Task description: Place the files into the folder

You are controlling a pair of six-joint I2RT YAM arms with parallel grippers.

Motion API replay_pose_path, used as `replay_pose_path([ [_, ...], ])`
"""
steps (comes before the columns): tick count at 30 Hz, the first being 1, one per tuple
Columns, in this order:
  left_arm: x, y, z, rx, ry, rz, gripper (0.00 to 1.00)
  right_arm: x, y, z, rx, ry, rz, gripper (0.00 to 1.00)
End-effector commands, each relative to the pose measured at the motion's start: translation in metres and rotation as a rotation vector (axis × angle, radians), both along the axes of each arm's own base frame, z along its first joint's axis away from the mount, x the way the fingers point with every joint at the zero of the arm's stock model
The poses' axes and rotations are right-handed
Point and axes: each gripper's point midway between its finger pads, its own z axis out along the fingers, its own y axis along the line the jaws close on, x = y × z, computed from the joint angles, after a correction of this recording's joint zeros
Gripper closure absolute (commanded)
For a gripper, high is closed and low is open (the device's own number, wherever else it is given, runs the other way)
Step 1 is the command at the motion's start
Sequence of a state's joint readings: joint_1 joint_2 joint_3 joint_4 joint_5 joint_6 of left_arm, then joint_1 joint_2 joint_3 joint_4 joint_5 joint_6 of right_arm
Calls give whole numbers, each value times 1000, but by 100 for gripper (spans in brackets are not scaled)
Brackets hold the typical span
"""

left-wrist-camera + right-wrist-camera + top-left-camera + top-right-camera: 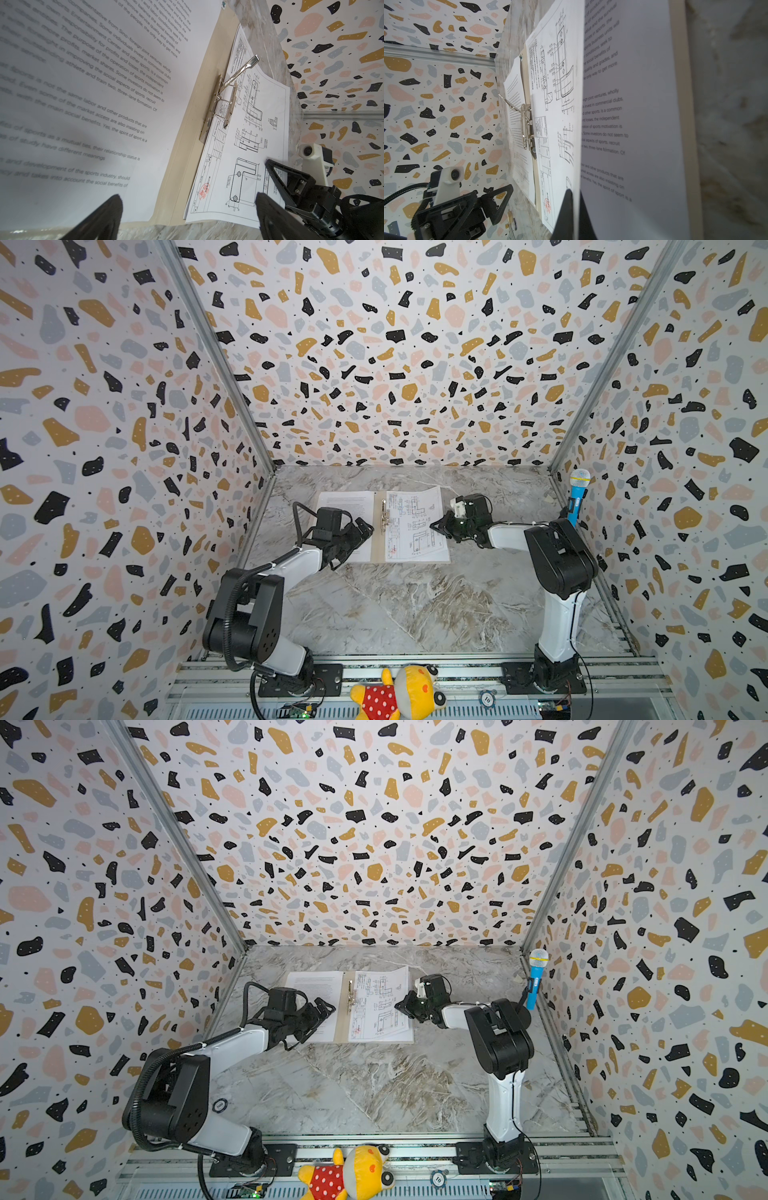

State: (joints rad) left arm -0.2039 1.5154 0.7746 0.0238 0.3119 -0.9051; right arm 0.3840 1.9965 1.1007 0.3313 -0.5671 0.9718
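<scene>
1. The folder (pixel 187 149) lay open at the far centre of the bench (pixel 415 605), with the lever of the metal clip (pixel 220 108) at its spine raised.
2. A text sheet (pixel 347 506) lay on its left half. The drawing sheet (pixel 411 531) lay on the right half, over a second text sheet (pixel 633 124).
3. The right end effector (pixel 434 526) was closed at the drawing sheet's right edge and seemed to pinch it, though the grip was hard to see.
4. The left end effector (pixel 351 545) hung over the text sheet, jaws wide apart, holding nothing.
5. A blue microphone (pixel 577 497) stood by the right wall, and a yellow plush toy (pixel 399 693) lay on the near rail.
</scene>
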Motion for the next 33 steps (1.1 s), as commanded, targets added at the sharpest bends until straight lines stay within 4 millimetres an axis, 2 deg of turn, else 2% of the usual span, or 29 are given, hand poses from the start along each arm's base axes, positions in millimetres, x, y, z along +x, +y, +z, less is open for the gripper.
replay_pose_path([
  [1, 0, 1, 6, -10, -26, 1, 0, 7, 5, 13, 12, -33, 4, 95],
  [8, 0, 1, 6, -11, -28, 2, 0, 6, 6, 14, 11, -33, 7, 93],
  [11, 0, 1, 6, -12, -27, 3, 0, 6, 5, 13, 7, -30, 8, 89],
  [18, 0, 2, 6, -12, -29, 6, 0, 3, 1, 13, -27, -17, 8, 54],
  [27, 6, 0, 12, -18, -42, 8, 0, -3, -9, 12, -119, 33, 10, 30],
  [33, 17, -4, 18, -31, -53, -3, 0, -11, -23, 10, -197, 70, 6, 24],
])
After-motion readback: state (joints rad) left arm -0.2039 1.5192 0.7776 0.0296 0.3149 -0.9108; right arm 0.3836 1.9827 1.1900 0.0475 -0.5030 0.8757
